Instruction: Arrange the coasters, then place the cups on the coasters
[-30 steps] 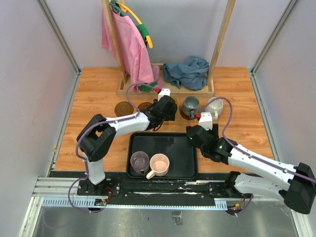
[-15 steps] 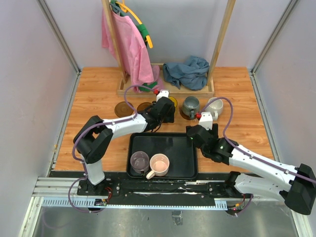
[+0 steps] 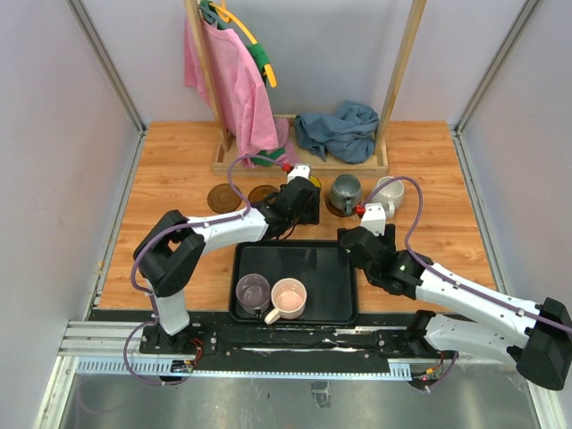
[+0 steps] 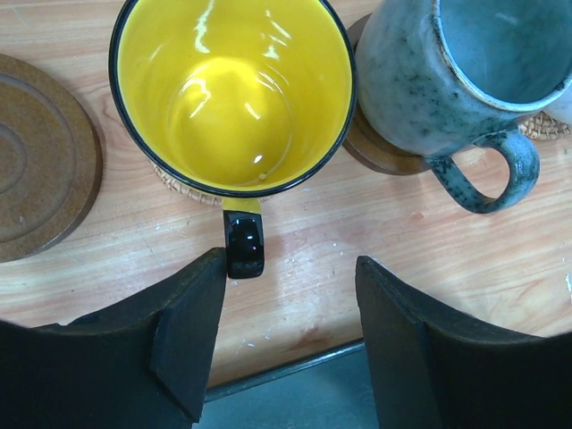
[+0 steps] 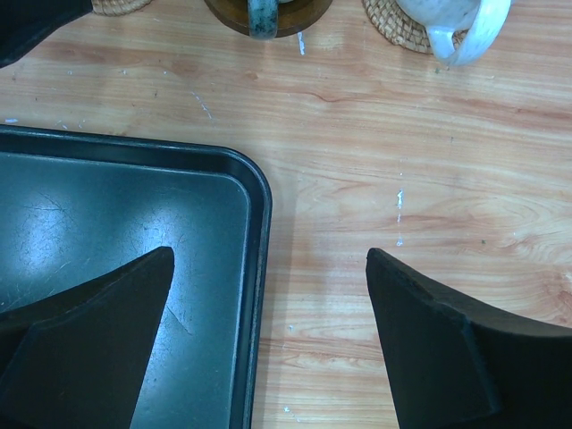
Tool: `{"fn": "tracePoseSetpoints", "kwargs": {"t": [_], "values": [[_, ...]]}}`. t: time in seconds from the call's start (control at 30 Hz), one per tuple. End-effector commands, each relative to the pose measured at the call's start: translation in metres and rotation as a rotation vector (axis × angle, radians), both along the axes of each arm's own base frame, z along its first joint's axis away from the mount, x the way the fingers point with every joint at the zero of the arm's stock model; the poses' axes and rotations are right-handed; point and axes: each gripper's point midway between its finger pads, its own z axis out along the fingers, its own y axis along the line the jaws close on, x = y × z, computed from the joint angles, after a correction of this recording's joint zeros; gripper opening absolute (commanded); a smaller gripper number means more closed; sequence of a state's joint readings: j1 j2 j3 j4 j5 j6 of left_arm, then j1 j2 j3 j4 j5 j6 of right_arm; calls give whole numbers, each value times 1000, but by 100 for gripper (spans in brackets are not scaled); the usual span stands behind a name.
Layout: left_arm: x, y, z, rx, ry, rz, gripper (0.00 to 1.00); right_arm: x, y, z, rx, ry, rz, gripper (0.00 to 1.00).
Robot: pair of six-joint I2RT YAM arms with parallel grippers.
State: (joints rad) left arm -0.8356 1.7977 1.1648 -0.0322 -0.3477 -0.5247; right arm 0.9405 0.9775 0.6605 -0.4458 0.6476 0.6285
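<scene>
Since a second ago the left fingers (image 3: 304, 193) have drawn back a touch toward the tray (image 3: 295, 247), so the yellow cup (image 3: 314, 182) now peeks out beyond them; the right arm has hardly stirred

From above, the yellow cup, grey cup (image 3: 345, 190) and white cup (image 3: 388, 192) stand in a row at mid-desk. Two bare dark brown coasters (image 3: 222, 196) lie left of them. The purple cup (image 3: 252, 290) and pink cup (image 3: 289, 297) sit side by side in the tray's near half. The right fingers (image 3: 362, 234) hang by the tray's far right corner

At the left wrist, the yellow cup (image 4: 232, 89) is glossy inside with a black rim and a black-tipped handle (image 4: 243, 243), and it rests on a woven tan coaster (image 4: 179, 184). The speckled grey cup (image 4: 447, 71) stands on a dark brown coaster (image 4: 375, 154). The left fingers (image 4: 201, 304) are partly open and grip nothing, with the handle in the gap close to one tip

At the right wrist, the right fingers (image 5: 98, 331) spread wide and empty over the tray's rim (image 5: 260, 232) and the desk (image 5: 375, 161). The white cup (image 5: 456, 22) sits on a woven coaster (image 5: 393, 22)
</scene>
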Motion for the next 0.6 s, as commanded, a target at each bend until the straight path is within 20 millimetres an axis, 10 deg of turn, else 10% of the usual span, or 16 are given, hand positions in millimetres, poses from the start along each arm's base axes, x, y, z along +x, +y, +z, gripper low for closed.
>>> {"fn": "tracePoseSetpoints", "kwargs": {"t": [0.0,0.57], "values": [[3,-13,21,-55,-35,-14,64,-2,0,0,11,-8,-4,90],[2,-1,28,-35,-58,21,80,-3,0,0,17,-6,-4,90]]}}
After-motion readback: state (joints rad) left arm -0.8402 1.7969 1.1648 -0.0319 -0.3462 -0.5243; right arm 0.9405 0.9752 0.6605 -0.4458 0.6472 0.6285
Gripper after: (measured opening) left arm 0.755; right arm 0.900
